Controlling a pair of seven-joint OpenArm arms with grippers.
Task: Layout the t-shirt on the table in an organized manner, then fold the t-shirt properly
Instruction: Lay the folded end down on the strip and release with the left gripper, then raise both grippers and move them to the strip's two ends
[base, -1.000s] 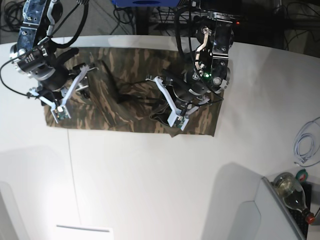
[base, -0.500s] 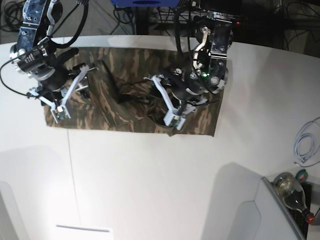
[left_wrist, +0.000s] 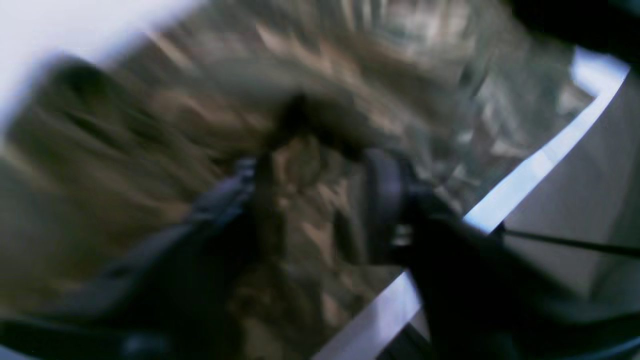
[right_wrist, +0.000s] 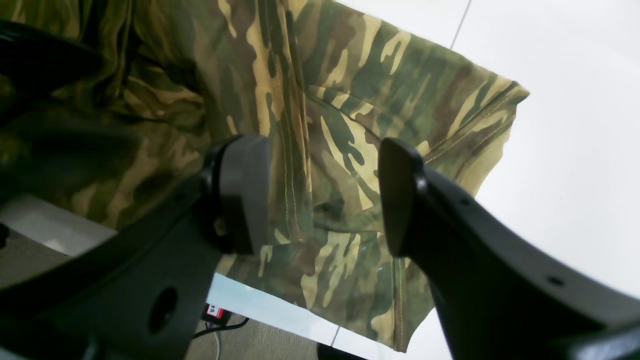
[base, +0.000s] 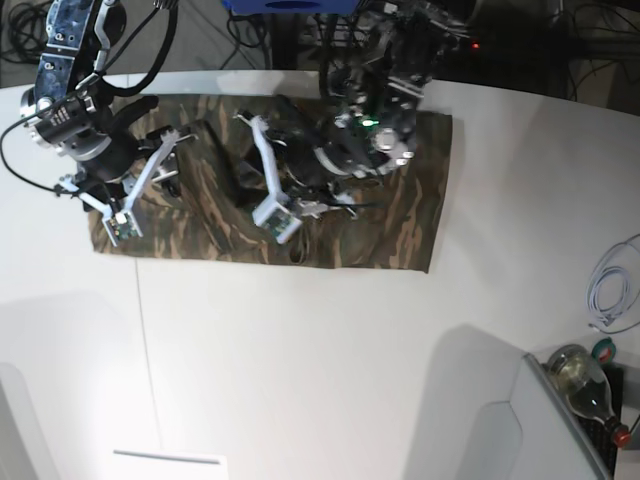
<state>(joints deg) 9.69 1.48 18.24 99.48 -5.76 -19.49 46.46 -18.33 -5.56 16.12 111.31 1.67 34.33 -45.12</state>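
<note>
While hovering, both arms angled over t-shirt (base: 400, 210).

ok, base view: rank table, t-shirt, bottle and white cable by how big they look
1. table, fills most of the frame
2. t-shirt, a wide camouflage spread
3 and 4. bottle and white cable: look about alike. The cable is cut off at the frame's right side, so no ranking between them.
</note>
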